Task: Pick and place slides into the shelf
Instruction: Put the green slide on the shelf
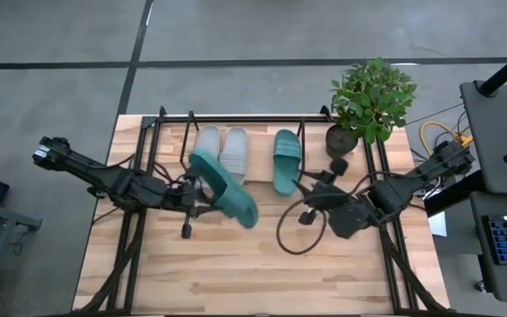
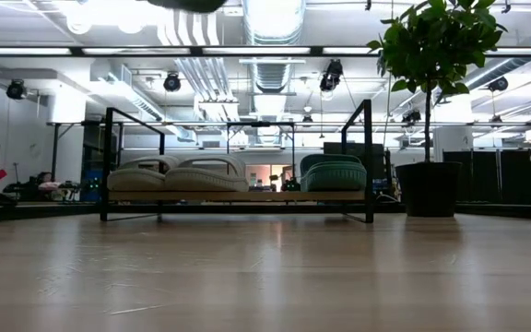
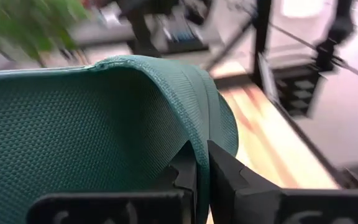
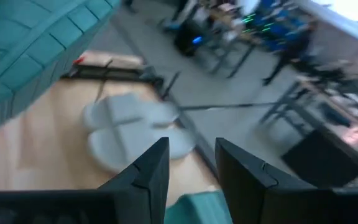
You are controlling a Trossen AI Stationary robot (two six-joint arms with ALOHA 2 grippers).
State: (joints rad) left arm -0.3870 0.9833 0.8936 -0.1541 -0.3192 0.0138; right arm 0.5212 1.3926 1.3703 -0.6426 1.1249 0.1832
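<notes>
So the last teal slide was in the air over the surface, just in front of the shelf, clenched at its edge by your left hand. Both grey slides and the other teal one already sat in the shelf. Your right hand hovered near that shelved teal slide, fingers apart, gripping nothing. Next move, I'd say: carry the held slide into the free gap between grey and teal, level it, then release.
</notes>
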